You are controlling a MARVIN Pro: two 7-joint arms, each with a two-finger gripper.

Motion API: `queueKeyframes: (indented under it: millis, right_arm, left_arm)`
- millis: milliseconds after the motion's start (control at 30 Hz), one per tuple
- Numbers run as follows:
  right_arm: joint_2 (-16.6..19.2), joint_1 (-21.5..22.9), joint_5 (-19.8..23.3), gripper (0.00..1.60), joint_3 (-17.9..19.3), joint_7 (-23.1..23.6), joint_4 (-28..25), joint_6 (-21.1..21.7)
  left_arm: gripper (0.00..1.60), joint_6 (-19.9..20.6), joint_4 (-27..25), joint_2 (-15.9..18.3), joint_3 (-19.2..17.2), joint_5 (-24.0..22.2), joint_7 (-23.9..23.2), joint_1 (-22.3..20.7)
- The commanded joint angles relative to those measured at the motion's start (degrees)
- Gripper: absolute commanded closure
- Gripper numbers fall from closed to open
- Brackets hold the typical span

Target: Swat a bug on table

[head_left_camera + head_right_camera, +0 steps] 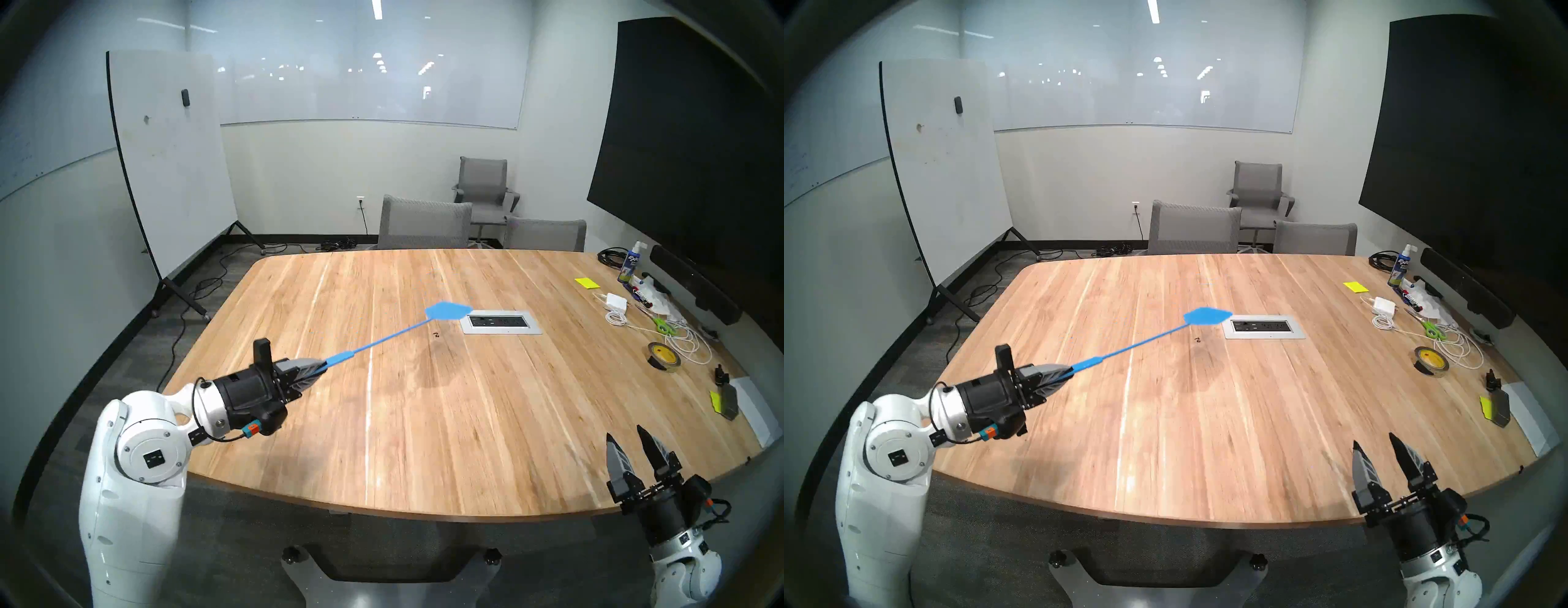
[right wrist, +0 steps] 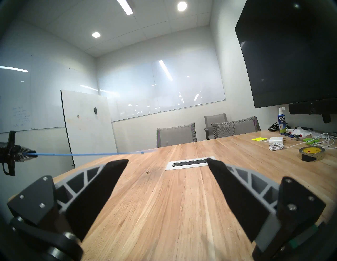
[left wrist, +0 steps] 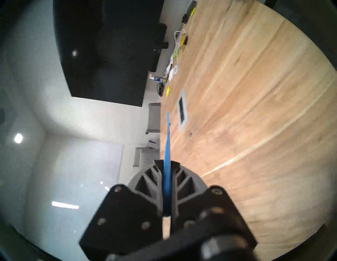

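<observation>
A tiny dark bug (image 1: 435, 335) (image 1: 1197, 339) (image 2: 148, 172) (image 3: 190, 134) lies on the light wood-plank table (image 1: 424, 424), just left of the grey outlet panel (image 1: 500, 322). My left gripper (image 1: 316, 367) (image 1: 1066, 373) is shut on the handle of a blue fly swatter (image 1: 382, 342) (image 3: 166, 155). The swatter's head (image 1: 449, 311) (image 1: 1207, 316) hangs above the table, a little beyond the bug and well above it. My right gripper (image 1: 627, 435) (image 1: 1376, 441) (image 2: 167, 161) stands open and empty over the table's near right edge.
Clutter lines the table's right side: a tape roll (image 1: 664, 356), white cables and charger (image 1: 617, 302), green scissors (image 1: 662, 325), yellow notes (image 1: 587, 282), a spray bottle (image 1: 630, 263). Grey chairs (image 1: 424, 220) stand behind the far edge, a rolling whiteboard (image 1: 169, 161) to the left.
</observation>
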Motion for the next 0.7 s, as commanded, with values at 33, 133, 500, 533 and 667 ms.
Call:
queueKeyframes:
  millis: [33,133,500,533,667]
  right_arm:
    - [0.1,0.0,0.0,0.0,0.0,0.1,-1.0,0.0]
    - [0.1,0.1,0.0,0.0,0.0,0.1,-1.0,0.0]
    - [0.0,0.2,0.0,0.0,0.0,0.2,-0.9,0.0]
    - [0.0,0.2,0.0,0.0,0.0,0.3,-0.9,0.0]
    - [0.0,0.2,0.0,0.0,0.0,0.3,-0.9,0.0]
  left_arm:
    - [1.6,-3.5,8.7,-0.2,3.3,8.5,2.3,-1.6]
    - [1.6,-2.4,4.4,-1.3,0.9,5.2,3.7,-3.0]
    - [1.6,-2.5,-5.2,-2.5,-5.2,-2.1,7.7,-3.2]
    - [1.6,-2.2,-6.0,-2.6,-5.9,-3.4,7.6,-2.9]
    - [1.6,-1.8,-7.6,-2.8,-7.3,-5.5,7.7,-2.5]
